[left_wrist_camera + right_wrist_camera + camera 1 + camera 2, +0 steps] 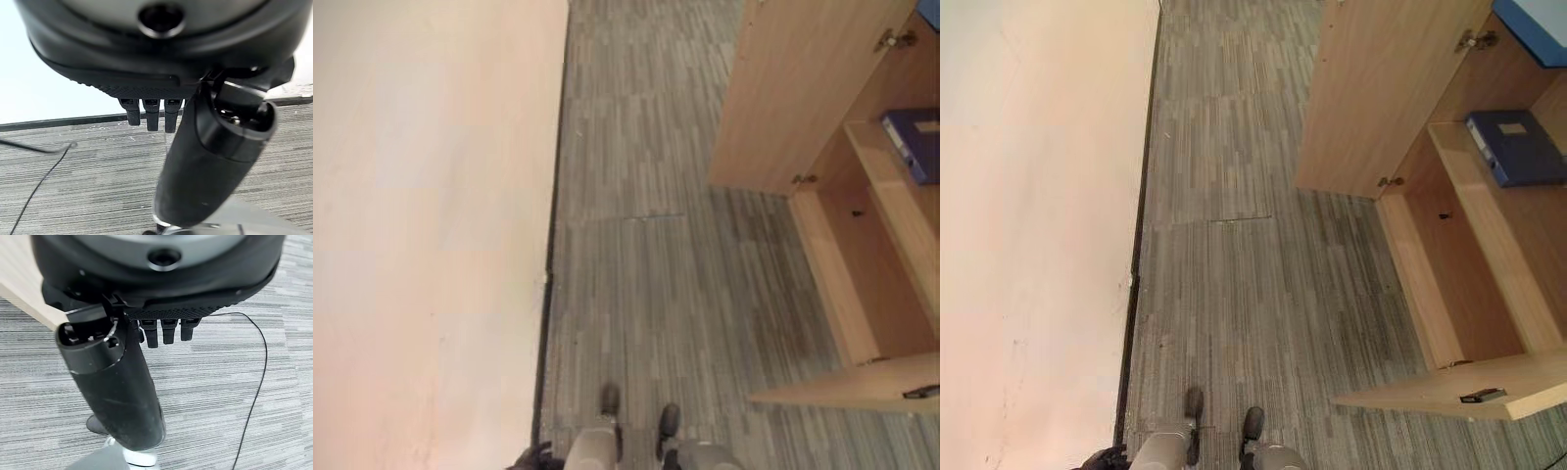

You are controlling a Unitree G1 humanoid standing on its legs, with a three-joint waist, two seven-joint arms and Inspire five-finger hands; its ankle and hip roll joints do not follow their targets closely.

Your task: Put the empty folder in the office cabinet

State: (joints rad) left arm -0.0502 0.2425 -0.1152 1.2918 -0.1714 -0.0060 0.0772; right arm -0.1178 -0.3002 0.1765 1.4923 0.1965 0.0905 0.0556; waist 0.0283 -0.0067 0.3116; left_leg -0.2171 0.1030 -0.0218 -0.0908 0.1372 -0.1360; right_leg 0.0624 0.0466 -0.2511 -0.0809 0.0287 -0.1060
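Left eye view: cabinet (862, 245) is standing open at the right over grey carpet (636, 245); blue folder (913, 142) is lying on its shelf.
Right eye view: left hand (1102, 458) is showing at the bottom edge beside the wall (1028, 245).
Left wrist view: left hand is hanging relaxed, grasping nothing.
Right wrist view: right hand (146, 328) is hanging released, fingers straight.

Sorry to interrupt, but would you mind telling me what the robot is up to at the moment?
The robot stands on grey carpet beside a pale wall, with an open wooden cabinet ahead to its right. A blue folder already lies on a cabinet shelf, and both doors are swung open. Neither hand holds anything: the left hand and the right hand hang over the floor with fingers straight.
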